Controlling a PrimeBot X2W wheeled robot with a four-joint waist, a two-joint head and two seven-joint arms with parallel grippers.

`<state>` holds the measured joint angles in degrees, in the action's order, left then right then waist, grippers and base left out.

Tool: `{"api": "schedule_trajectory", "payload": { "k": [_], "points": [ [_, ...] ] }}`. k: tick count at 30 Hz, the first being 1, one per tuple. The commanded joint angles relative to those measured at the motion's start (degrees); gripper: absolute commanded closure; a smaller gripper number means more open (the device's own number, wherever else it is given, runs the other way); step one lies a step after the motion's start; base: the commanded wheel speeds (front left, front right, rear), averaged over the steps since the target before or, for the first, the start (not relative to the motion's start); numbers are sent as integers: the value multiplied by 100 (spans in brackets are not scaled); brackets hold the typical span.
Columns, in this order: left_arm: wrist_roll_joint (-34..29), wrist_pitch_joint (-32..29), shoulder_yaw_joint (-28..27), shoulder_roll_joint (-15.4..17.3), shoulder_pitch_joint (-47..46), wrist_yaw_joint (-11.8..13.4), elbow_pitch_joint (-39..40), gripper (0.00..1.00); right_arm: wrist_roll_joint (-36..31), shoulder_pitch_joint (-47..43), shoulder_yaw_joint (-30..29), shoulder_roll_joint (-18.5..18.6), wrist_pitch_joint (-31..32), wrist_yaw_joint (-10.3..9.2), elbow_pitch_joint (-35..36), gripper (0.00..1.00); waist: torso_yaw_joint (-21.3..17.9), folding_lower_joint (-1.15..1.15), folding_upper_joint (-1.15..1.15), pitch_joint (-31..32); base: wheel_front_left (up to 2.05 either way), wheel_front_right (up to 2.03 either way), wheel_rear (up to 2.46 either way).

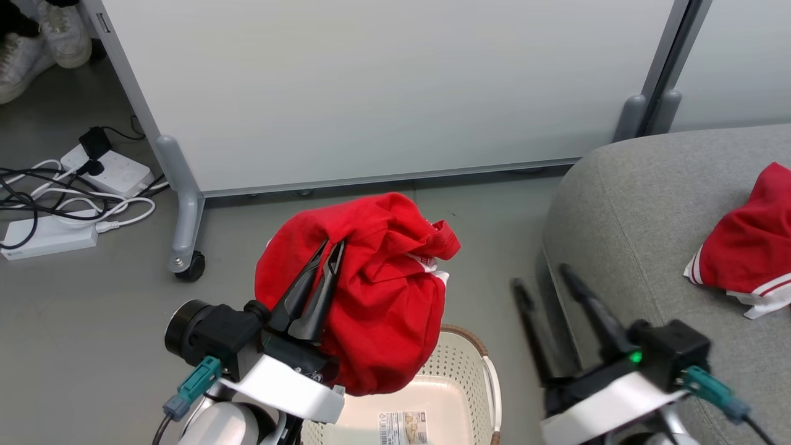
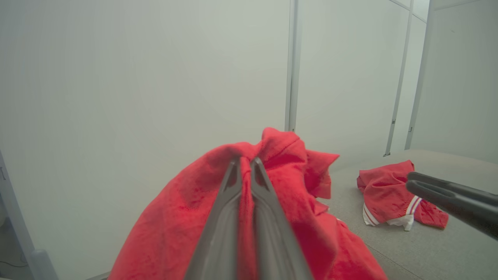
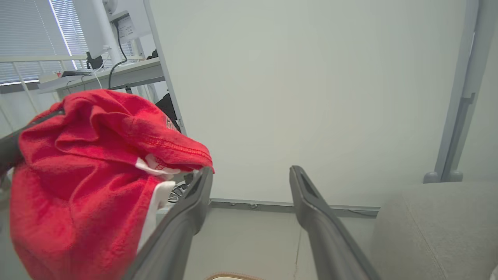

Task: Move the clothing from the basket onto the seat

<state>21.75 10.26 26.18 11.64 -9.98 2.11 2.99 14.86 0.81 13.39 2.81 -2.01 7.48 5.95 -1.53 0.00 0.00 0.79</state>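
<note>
Counting two red garments, one basket, one sofa. At left, the left gripper (image 1: pixel 332 246) is clamped shut on a bunched red garment (image 1: pixel 383 296) that hangs above the white perforated basket (image 1: pixel 477 364), whose visible inside bears a barcode sticker (image 1: pixel 405 428). Bare floor (image 1: pixel 507 228) separates the basket from the grey sofa (image 1: pixel 630 204); over that gap the right gripper (image 1: pixel 541 277) stands with its fingers spread. A second red garment (image 1: pixel 748 247) lies on the sofa, towards the right.

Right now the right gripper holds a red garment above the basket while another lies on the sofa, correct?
Not quite: the head view shows the left gripper holding the red garment above the basket; the right gripper is open and empty. A second garment does lie on the sofa.
</note>
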Motion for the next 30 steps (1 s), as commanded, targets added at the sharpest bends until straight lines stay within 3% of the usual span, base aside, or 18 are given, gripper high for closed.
{"api": "schedule_trajectory", "payload": {
  "k": [1, 8, 17, 18, 19, 20, 21, 29, 30],
  "points": [
    [16, -11, 16, 4, -108, 19, 21, 100, 109, 147, 279, 21, 40, 4, 54, 0, 22, 0, 0, -11, 0, 0, 0],
    [-12, -5, 158, -67, -249, -62, -22, 100, 451, 764, 1573, 25, 3, 4, -337, 0, 159, 0, 0, -70, 0, 0, 0],
    [-36, 44, 330, -178, -377, -122, -112, 100, 915, 1565, 2407, 19, -344, 4, -1330, 0, 279, 0, 0, -98, 0, 0, 0],
    [-35, 51, 343, -184, -379, -128, -121, 100, 915, 1656, 2483, 24, -374, 4, -1444, 22, 284, 0, 0, -98, 0, 0, 0],
    [-34, 59, 355, -185, -378, -134, -133, 100, 999, 1726, 2536, 24, -414, 4, -1536, 56, 289, 0, 0, -93, 0, 0, 0],
    [-29, 65, 368, -189, -386, -136, -142, 100, 1062, 1790, 2585, 23, -450, 4, -1619, 65, 294, 0, 0, -89, 0, 0, 0],
    [-25, 70, 375, -194, -395, -139, -150, 100, 1101, 1854, 2645, 24, -479, 4, -1696, 100, 297, 0, 0, -86, 0, 0, 0],
    [-12, 115, 367, -178, -402, -85, -155, 100, 1310, 2112, 2741, 24, -733, 4, -2000, 100, 275, 0, 0, -72, 0, 0, 0],
    [-106, 149, 314, -167, -392, 53, -146, 42, 1319, 2144, 2671, 24, -793, 4, -2038, 100, 256, 0, 0, -68, 0, 0, 0]
  ]
}}
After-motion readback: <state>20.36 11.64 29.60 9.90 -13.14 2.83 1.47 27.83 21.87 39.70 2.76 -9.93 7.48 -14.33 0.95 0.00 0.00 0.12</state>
